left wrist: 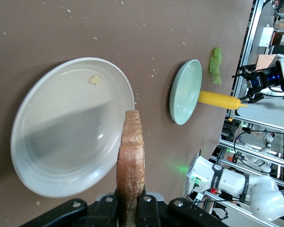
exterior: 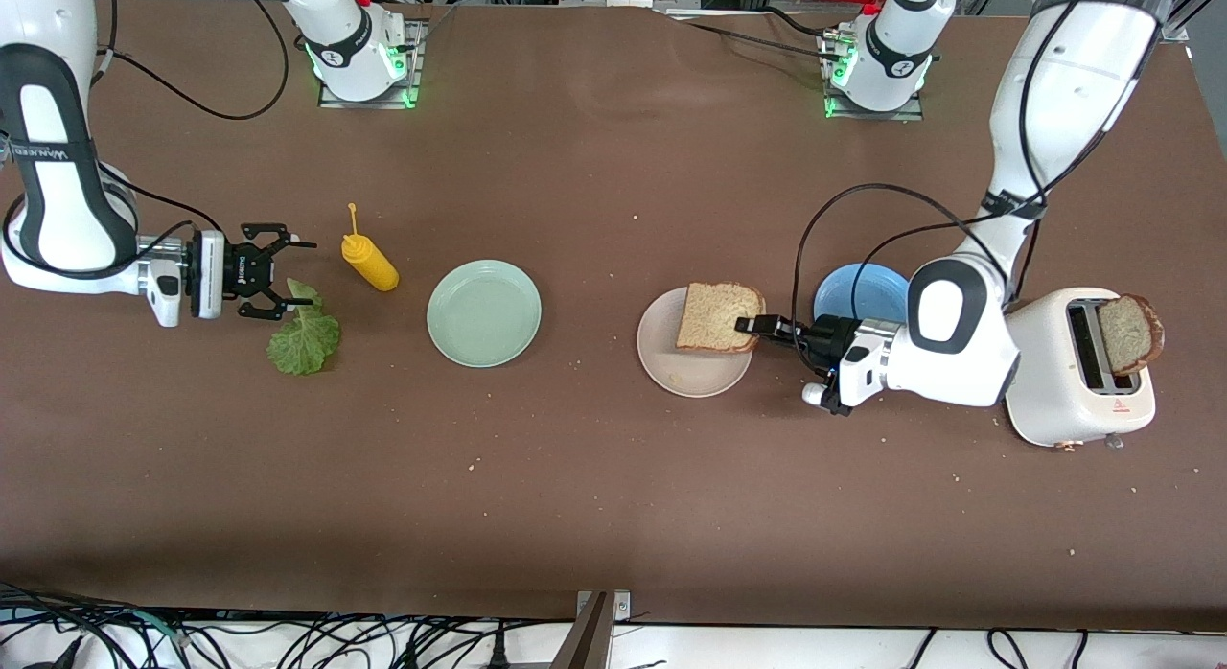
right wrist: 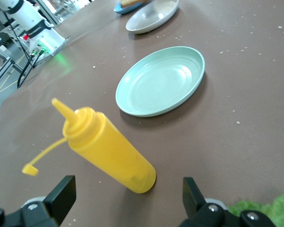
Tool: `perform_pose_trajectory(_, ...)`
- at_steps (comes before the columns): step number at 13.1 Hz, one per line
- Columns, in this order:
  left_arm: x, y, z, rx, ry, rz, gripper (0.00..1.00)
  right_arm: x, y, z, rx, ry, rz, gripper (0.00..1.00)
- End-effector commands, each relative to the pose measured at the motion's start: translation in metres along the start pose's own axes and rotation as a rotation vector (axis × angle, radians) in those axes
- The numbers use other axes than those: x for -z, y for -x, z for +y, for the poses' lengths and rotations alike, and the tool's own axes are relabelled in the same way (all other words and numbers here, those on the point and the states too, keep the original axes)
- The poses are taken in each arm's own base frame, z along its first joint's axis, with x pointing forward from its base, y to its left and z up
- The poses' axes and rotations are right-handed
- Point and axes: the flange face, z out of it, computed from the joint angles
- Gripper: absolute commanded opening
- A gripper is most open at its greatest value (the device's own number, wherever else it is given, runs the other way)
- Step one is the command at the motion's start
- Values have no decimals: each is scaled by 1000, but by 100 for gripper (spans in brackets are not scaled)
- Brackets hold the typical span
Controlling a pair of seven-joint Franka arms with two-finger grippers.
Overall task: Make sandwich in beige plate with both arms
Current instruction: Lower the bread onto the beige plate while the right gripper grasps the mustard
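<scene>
A brown bread slice [exterior: 717, 316] hangs over the beige plate [exterior: 690, 374], across its rim toward the robots' bases. My left gripper [exterior: 757, 326] is shut on the slice's crust edge. In the left wrist view the slice [left wrist: 131, 165] shows edge-on between the gripper's [left wrist: 131, 203] fingers, beside the bare plate [left wrist: 61, 142]. I cannot tell whether the slice touches the plate. A green lettuce leaf [exterior: 304, 338] lies toward the right arm's end. My right gripper [exterior: 288, 271] is open just above it, holding nothing. In the right wrist view the gripper [right wrist: 128, 198] faces the mustard bottle [right wrist: 109, 151].
A yellow mustard bottle [exterior: 369, 260] stands beside the lettuce. A mint-green plate [exterior: 484, 312] lies between bottle and beige plate. A blue plate [exterior: 863, 290] sits by the left arm's wrist. A white toaster [exterior: 1078, 367] holds another bread slice [exterior: 1129, 334]. Crumbs dot the table.
</scene>
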Motion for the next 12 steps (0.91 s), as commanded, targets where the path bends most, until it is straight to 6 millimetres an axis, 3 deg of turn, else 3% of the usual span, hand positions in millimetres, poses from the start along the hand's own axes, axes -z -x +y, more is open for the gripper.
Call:
perform_pose_trajectory(1, -8, -9, 2, -48, 22, 13, 0, -16, 21, 0, 104, 4, 89, 100)
perform_pose_trajectory(4, -33, -16, -21, -67, -7, 41, 0, -38, 39, -2, 116, -45, 189, 100)
perform_pose_trajectory(7, -44, -20, -20, -69, -16, 53, 0, -50, 49, -3, 185, -59, 232, 100)
perform_pose_trajectory(10, -61, -22, -16, -78, -40, 64, 1, -58, 45, -1, 210, -58, 249, 100)
perform_pose_trajectory(12, -69, -23, -14, -80, -51, 67, 31, -65, 47, -2, 203, -67, 253, 100)
